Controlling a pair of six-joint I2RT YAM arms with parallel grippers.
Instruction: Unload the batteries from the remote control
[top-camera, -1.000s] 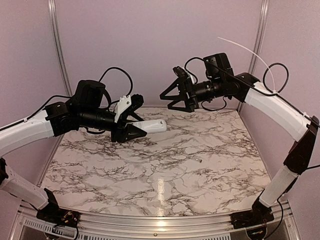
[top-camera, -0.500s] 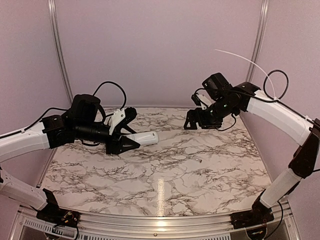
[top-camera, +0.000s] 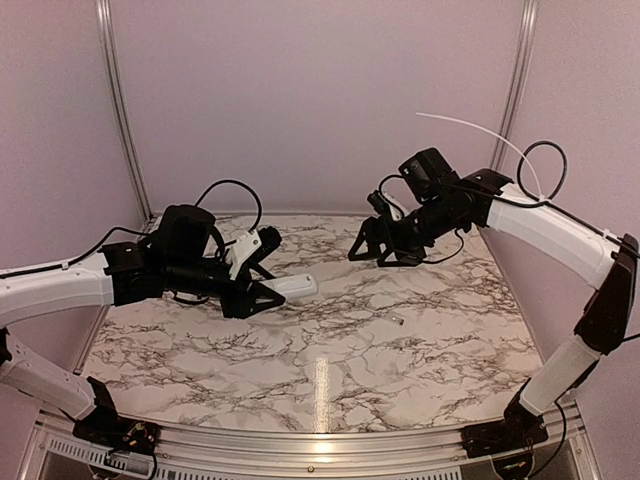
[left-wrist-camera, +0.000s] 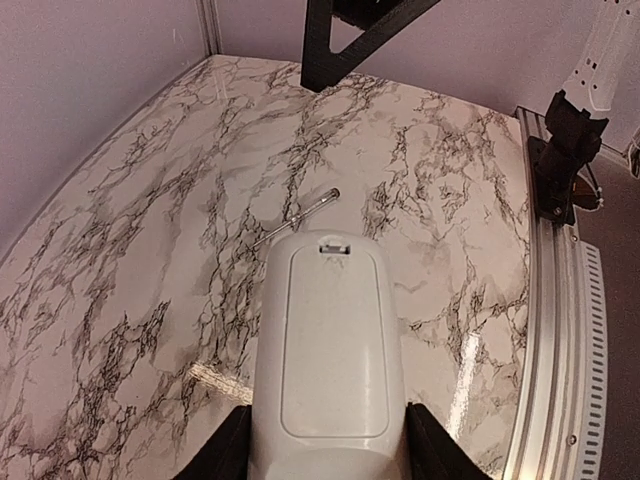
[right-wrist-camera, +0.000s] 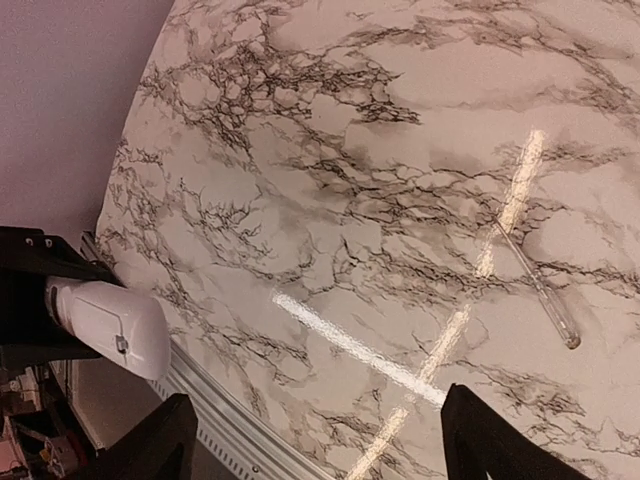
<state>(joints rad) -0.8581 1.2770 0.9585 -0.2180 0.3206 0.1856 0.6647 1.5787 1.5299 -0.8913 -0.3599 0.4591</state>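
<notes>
Tabletop lies under both arms; above it the left gripper pinches the remote control, back up, while the right gripper hangs spread wide, well apart. With the cover shut over the batteries, the right gripper should probably catch the latch squarely while the left grips firmly.

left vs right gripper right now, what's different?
The left gripper is shut on the remote control, whose back cover is closed; the right gripper is open and holds nothing. The left gripper is at the left side of the table, the right gripper toward its far right. Both hang above the marble, pointing inward.
</notes>
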